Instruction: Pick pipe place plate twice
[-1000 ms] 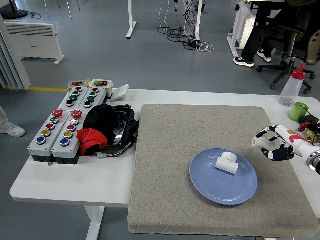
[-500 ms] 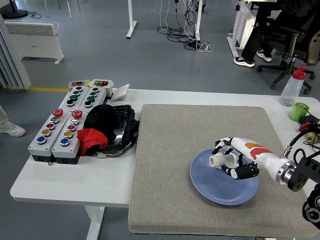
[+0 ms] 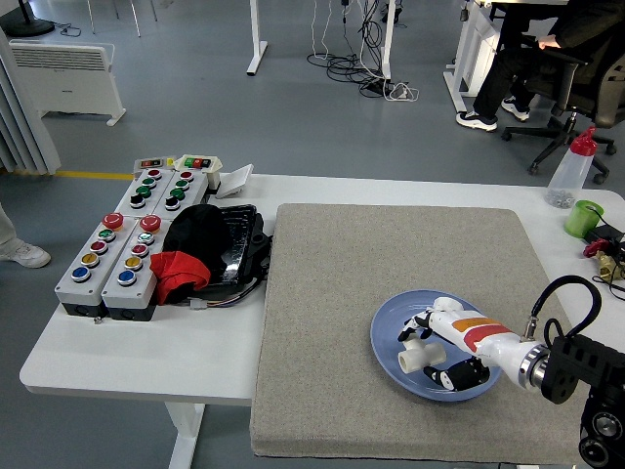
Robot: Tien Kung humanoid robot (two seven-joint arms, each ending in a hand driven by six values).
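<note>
My right robot hand is positioned low over the blue plate, fingers spread open around a white pipe. The open end of the pipe points toward my side of the counter. The plate lies on a grey mat directly beneath the robot hand. Well to the left of the robot hand stand the button boxes and a black-and-red bundle. Beyond it to the right are a green cup and a bottle.

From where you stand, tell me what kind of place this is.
Probably a robotics lab or workshop, not a home. Push-button control boxes sit on the white table, cables trail over a grey floor among desk legs, and an office chair stands behind.
</note>
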